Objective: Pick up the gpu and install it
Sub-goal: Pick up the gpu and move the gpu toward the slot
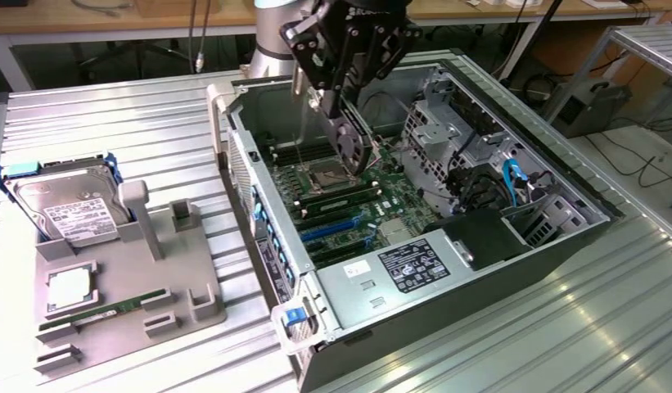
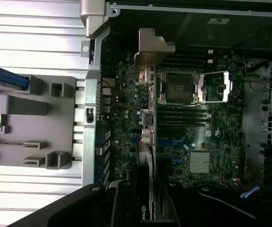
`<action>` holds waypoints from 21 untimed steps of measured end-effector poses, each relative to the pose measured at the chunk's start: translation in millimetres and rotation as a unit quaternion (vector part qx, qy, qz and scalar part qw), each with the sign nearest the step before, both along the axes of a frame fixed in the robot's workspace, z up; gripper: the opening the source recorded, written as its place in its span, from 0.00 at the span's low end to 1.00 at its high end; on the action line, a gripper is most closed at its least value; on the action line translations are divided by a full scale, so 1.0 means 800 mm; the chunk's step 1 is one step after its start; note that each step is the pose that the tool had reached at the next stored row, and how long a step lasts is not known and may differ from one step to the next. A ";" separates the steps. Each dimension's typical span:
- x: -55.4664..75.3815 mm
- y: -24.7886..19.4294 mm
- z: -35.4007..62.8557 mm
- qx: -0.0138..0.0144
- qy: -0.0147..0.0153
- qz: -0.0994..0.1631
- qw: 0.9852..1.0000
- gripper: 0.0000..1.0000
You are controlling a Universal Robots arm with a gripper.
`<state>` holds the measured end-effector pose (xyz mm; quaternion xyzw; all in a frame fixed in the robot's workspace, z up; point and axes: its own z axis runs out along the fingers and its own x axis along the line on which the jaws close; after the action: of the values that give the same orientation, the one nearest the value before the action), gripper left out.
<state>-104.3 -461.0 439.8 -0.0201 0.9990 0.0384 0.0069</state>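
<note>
Gripper (image 1: 341, 102) clamped on the gpu (image 1: 350, 146), card upright above the motherboard (image 1: 393, 205) in the open case (image 1: 532, 274); hard drive (image 1: 68, 209) at the case's nine o'clock.

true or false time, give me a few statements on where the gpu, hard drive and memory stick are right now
1. The end effector grips the gpu over the open computer case. True.
2. The hard drive sits inside the case. False: it rests on the grey tray on the exterior view's left.
3. The memory stick lies on that tray. True.
4. The gpu is seated in a blue slot. False: it hangs from the end effector above the motherboard.
</note>
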 end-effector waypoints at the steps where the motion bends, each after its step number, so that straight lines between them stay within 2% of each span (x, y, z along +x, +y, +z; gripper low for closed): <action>1: 0.005 0.0000 -0.002 0.000 0.000 0.000 1.000 0.26; 10: 0.059 0.0007 -0.025 0.000 0.000 0.000 1.000 0.26; 12: 0.081 0.0019 -0.035 0.000 0.000 0.000 1.000 0.26; 13: 0.087 0.0020 -0.038 0.000 0.000 0.000 1.000 0.26; 15: 0.090 0.0024 -0.041 0.000 0.000 0.000 1.000 0.26; 21: 0.090 0.0024 -0.041 0.000 0.001 0.000 1.000 0.26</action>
<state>-32.0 -459.1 406.8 -0.0201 0.9991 0.0381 0.0061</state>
